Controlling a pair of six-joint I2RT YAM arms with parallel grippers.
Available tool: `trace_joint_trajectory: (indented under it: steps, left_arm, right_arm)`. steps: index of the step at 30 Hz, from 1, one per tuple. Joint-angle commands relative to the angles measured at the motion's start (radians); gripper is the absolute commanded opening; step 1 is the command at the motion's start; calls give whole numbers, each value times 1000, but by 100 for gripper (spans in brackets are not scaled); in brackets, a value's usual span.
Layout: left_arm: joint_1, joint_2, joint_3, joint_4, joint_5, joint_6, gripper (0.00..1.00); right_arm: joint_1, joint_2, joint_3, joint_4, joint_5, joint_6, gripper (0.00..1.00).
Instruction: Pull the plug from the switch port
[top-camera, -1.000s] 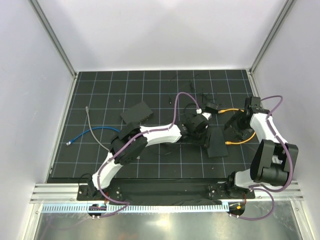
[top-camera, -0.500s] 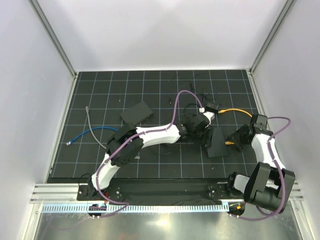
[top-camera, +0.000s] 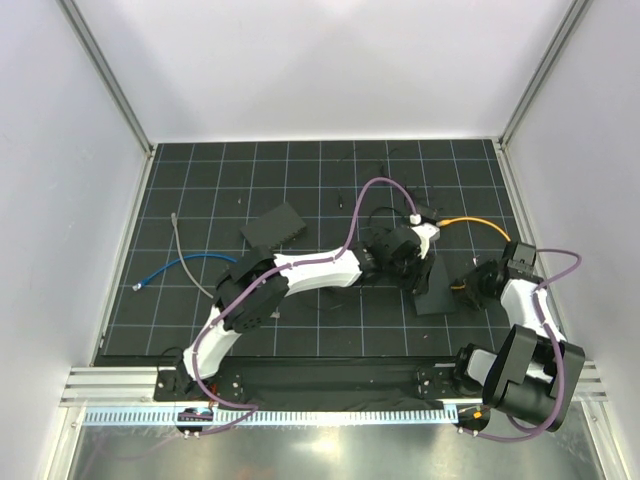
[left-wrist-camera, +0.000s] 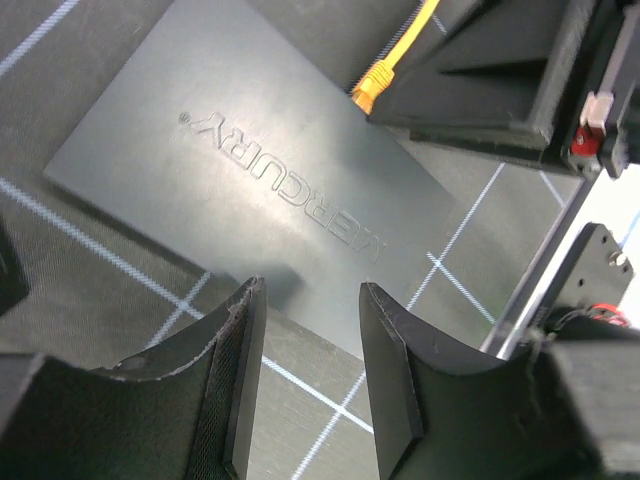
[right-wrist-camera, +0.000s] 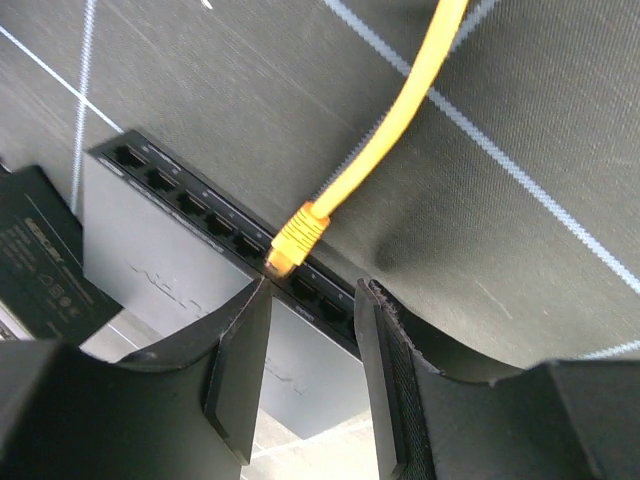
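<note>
Plug (right-wrist-camera: 295, 240): yellow, in switch (right-wrist-camera: 160, 260) port
Left fingers (left-wrist-camera: 235, 390): parted — over switch
Right fingers (right-wrist-camera: 240, 360): parted — just beside plug

Over the last second the right gripper (top-camera: 472, 284) comes back from the far right toward the near edge of the desk (top-camera: 300, 335). It now sits just beside the switch (top-camera: 436, 297), and its arm is folded tighter. The lower bend of the orange cable (top-camera: 468, 220), visible earlier, is now mostly hidden under that gripper. The left gripper (top-camera: 414, 270) shifts slightly right, over the switch's left part.
</note>
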Motion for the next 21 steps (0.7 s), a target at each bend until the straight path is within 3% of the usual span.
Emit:
trace_joint_trajectory:
  steps: [1, 21]
  left_arm:
    - [-3, 12, 32, 83, 32, 97, 46]
    - [-3, 29, -53, 248, 67, 93, 44]
  right_arm:
    - [-4, -21, -19, 81, -9, 23, 47]
    - [-5, -95, -118, 168, 4, 89, 46]
